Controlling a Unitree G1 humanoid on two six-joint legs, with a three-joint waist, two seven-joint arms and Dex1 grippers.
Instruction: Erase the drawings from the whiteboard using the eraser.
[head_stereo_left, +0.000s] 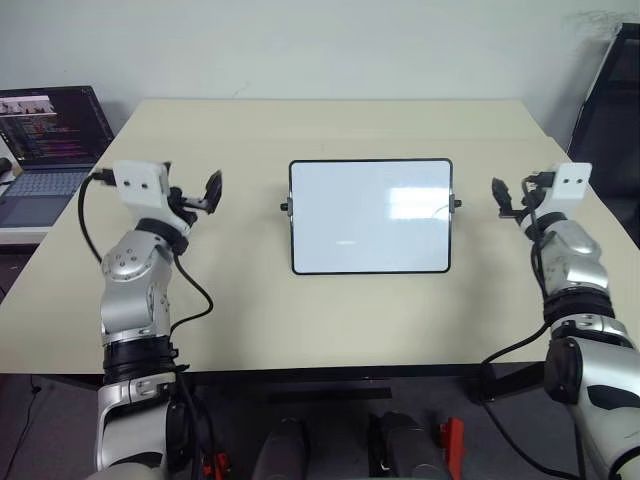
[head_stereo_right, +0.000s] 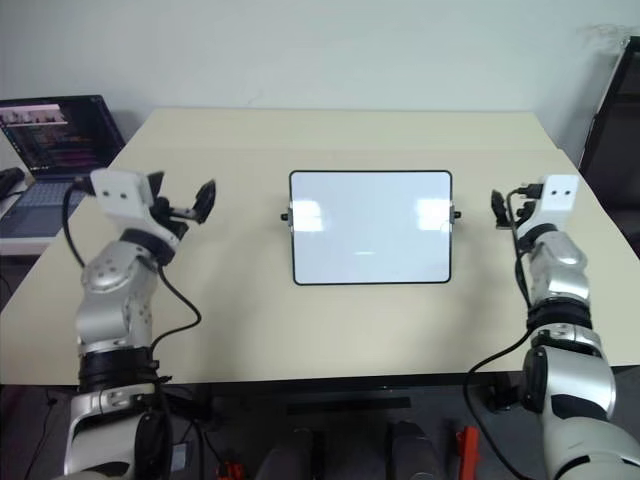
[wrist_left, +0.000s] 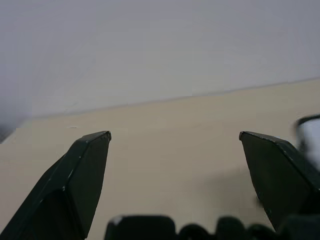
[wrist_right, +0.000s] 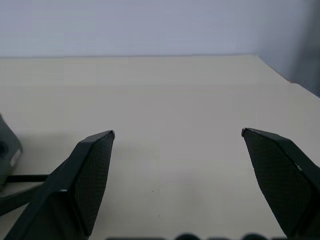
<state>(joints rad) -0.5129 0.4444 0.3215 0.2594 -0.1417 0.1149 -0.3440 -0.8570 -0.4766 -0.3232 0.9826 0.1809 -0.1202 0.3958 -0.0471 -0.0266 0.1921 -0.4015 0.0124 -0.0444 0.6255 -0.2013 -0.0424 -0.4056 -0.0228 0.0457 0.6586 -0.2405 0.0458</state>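
Right now the whiteboard (head_stereo_left: 370, 215) sits in the middle of the beige table (head_stereo_left: 300, 320), propped on its little black side knobs, with its glossy face turned toward the robot. Its surface looks clean and white from here, with only window glare on it; there is maybe a very faint line near its right edge, too small to make out.

Well to the board's left, the left gripper (head_stereo_left: 205, 193) hangs above the tabletop, pointing roughly level and across the table. Its two black fingers (wrist_left: 82, 175) stand spread wide apart with nothing between them, and the wrist camera looks past them over bare table to the pale wall, with a sliver of the board's black frame at the edge.

Well to the board's right, the right gripper (head_stereo_left: 503, 197) hovers at about the same height, mirroring the other one. Its fingers (wrist_right: 90, 175) are also spread wide and carry nothing; between them only table shows, and one of the board's black knobs sits off to the side.

Neither gripper touches the board.

Off past the table's left edge, an open laptop (head_stereo_left: 50, 140) stands on a separate surface, its dark screen lit with lines of text.
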